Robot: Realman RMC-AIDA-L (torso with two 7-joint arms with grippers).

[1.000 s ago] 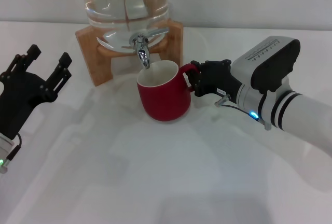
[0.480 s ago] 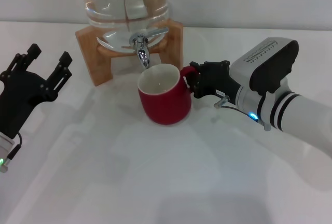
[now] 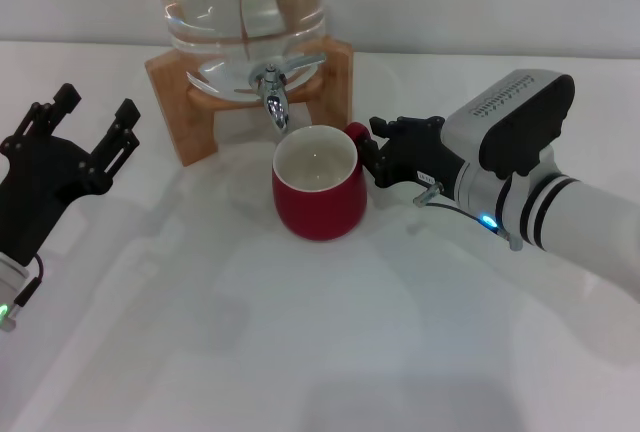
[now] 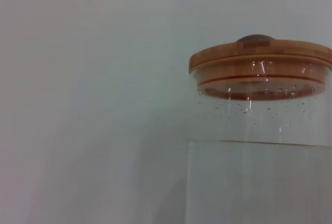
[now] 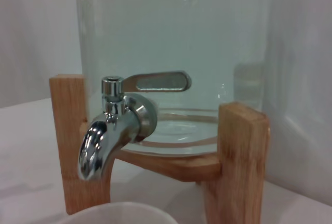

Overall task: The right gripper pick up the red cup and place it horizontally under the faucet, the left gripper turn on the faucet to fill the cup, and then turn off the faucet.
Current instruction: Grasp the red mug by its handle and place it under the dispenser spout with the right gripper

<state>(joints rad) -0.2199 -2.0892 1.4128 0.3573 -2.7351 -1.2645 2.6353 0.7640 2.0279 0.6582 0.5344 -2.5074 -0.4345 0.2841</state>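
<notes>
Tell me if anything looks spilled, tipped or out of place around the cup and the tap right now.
Nothing stands out. The red cup sits upright on the table below the faucet, dry inside, no puddles. The right gripper is at its handle; the left gripper waits open, off to the side.

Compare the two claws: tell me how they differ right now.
The right claw is at the red cup, shut on its handle below the faucet; the left claw holds nothing. The right's fingers are closed, the left's spread open. The left sits off to the side, away from the cup. Both are black.
</notes>
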